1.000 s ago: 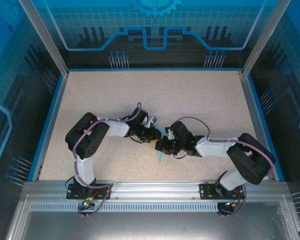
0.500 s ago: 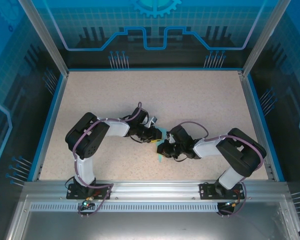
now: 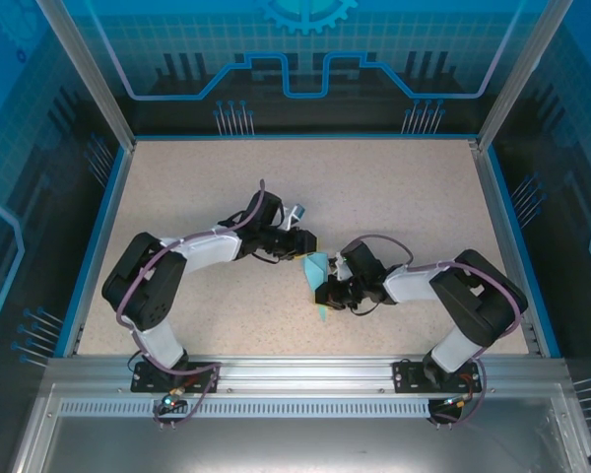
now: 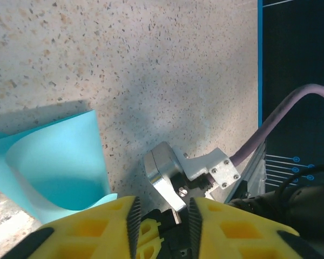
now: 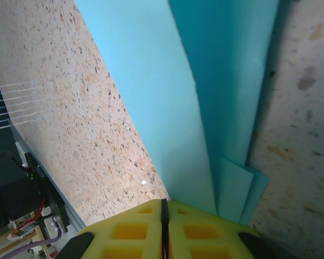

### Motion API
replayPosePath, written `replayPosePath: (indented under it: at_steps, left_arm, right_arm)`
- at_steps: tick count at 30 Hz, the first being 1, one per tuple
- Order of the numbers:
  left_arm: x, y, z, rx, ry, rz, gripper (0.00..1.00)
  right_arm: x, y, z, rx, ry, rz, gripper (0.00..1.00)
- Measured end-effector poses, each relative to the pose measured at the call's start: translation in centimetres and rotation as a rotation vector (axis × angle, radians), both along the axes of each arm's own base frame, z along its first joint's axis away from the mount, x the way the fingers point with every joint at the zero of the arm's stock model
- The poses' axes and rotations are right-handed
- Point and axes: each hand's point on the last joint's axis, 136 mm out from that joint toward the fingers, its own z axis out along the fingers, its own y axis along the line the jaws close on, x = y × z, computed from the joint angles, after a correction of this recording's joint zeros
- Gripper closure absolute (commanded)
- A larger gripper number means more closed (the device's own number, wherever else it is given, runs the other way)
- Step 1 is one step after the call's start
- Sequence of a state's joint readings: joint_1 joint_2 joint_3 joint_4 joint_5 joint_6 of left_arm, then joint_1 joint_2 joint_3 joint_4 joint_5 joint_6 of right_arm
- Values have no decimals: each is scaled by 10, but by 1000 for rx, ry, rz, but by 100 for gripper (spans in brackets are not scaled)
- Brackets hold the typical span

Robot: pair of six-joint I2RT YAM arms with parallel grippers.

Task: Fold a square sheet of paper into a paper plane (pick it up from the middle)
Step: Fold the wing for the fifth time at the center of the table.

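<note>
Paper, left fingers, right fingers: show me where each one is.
paper (image 5: 151,70), right wrist view, flat top layer.
left fingers (image 4: 97,224), left wrist view, yellow face of one finger.
right fingers (image 5: 124,232), right wrist view, yellow face left of the seam.

I'm looking down on a speckled beige tabletop (image 3: 394,197) edged by a thin blue rim (image 3: 305,137). Translucent blue panels printed with circuit lines (image 3: 305,59) wall in the top and both sides, framed by slanted aluminium posts (image 3: 82,69). Across the bottom runs a slotted aluminium rail (image 3: 305,406), then dull grey sheet metal (image 3: 305,443).
</note>
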State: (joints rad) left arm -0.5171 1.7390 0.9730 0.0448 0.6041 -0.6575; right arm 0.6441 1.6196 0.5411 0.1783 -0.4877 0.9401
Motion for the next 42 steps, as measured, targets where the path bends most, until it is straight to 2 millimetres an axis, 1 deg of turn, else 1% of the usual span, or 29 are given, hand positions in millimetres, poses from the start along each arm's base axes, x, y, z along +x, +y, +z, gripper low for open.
replayPosePath:
  at_steps: [6, 9, 13, 16, 20, 22, 27, 32, 38, 42]
  left_arm:
    - [-26, 8, -28, 25, 70, -24, 71]
    - [-36, 3, -31, 26, 77, -51, 71]
    - [-38, -4, -29, 17, 53, -71, 73]
    - [-33, -6, -40, 31, 54, -64, 74]
    - [-23, -6, -65, 69, 72, -42, 75]
    - [-21, -5, -74, 81, 81, -34, 76]
    - [-5, -7, -75, 69, 72, -28, 76]
    - [10, -4, -74, 68, 56, -23, 76]
    - [33, 13, -74, 77, 27, 12, 75]
    - [44, 23, -74, 80, 18, 35, 75]
  right_arm:
    - [0, -1, 0, 10, 14, 24, 90]
    - [-1, 0, 0, 12, 15, 30, 90]
    - [-1, 0, 0, 13, 14, 33, 90]
    - [-1, 0, 0, 13, 14, 33, 90]
    - [-1, -1, 0, 13, 14, 33, 90]
    - [-1, -1, -1, 14, 13, 33, 91]
    - [-2, -2, -1, 21, 8, 31, 91]
    - [-2, -3, -1, 18, -4, 38, 92]
    - [-2, -3, -1, 18, -12, 47, 92]
    - [-2, -3, -1, 19, -13, 50, 92]
